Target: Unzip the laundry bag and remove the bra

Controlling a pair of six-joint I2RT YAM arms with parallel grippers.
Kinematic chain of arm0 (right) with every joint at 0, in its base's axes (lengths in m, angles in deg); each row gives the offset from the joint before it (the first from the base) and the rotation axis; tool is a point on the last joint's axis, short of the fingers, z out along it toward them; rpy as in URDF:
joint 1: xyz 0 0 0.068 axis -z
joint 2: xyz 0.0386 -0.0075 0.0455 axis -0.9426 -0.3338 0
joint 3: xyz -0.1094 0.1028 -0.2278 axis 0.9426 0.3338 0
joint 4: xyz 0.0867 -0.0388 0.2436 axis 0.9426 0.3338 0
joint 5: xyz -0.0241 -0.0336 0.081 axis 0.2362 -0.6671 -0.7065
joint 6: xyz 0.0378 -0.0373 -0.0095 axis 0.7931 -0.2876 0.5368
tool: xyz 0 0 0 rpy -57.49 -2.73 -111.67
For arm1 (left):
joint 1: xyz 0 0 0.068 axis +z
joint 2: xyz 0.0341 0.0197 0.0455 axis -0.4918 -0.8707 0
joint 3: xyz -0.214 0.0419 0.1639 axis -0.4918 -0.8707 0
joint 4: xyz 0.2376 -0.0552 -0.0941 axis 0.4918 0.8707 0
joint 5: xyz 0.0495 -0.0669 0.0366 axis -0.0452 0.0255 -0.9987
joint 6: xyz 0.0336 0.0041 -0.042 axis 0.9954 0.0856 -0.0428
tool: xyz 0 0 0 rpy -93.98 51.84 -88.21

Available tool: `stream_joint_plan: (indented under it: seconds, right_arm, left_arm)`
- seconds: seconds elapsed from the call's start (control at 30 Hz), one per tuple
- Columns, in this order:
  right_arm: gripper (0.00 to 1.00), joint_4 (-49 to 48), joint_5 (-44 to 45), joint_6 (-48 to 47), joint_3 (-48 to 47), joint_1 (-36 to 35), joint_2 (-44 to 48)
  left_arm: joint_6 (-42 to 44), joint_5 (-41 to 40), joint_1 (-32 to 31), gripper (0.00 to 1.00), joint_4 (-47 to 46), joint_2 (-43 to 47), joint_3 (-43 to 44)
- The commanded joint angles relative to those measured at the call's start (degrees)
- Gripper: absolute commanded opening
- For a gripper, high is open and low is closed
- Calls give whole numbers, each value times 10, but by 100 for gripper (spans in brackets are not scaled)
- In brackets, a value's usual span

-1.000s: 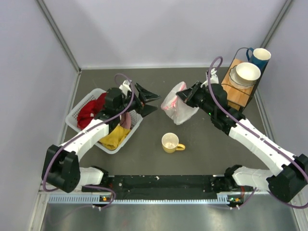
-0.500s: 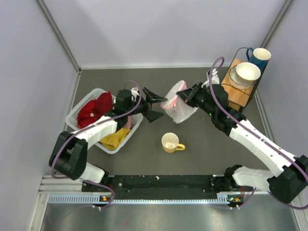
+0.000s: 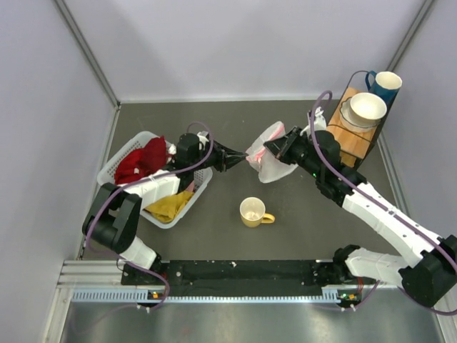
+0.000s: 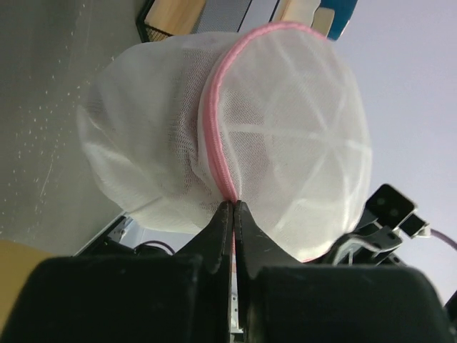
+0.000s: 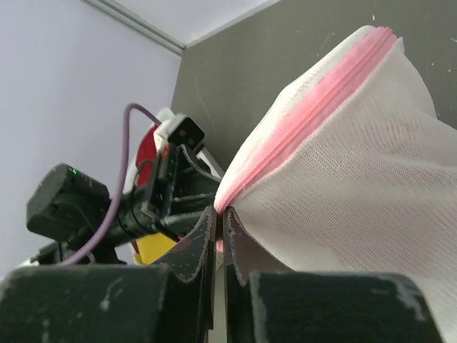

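Observation:
The laundry bag (image 3: 270,166), white mesh with pink zipper trim, hangs between my two grippers above the table's middle back. My left gripper (image 3: 245,160) reaches in from the left and is shut on the bag's pink trim (image 4: 214,143). In the left wrist view the bag (image 4: 285,121) bulges just beyond the left gripper (image 4: 233,205). My right gripper (image 3: 267,148) is shut on the pink zipper edge at the bag's top. The right wrist view shows the right gripper (image 5: 219,210) pinching that edge, with the bag (image 5: 357,164) spreading to the right. The bra is hidden inside the mesh.
A white slatted basket (image 3: 120,158) with red clothes (image 3: 139,161) and yellow clothes (image 3: 170,204) stands at the left. A yellow mug (image 3: 253,211) sits in front of the bag. At the back right a wooden rack (image 3: 345,136) carries a white bowl (image 3: 367,107) and a blue cup (image 3: 385,84).
My left gripper moved right from over the basket to the bag with its jaws wide, then shut on the pink trim. The right gripper kept its hold on the bag.

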Motion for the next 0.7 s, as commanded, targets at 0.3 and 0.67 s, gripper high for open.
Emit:
stream_joint_plan:
  seconds: [0.3,0.67]
  right_arm:
    - [61,177,40,-111,-26,2,53]
    - [59,254,80,-97,-89,-104,40]
  left_arm:
    - [132,-33,21,0,96,52,58]
    - [214,-90,18,0,196,79,109]
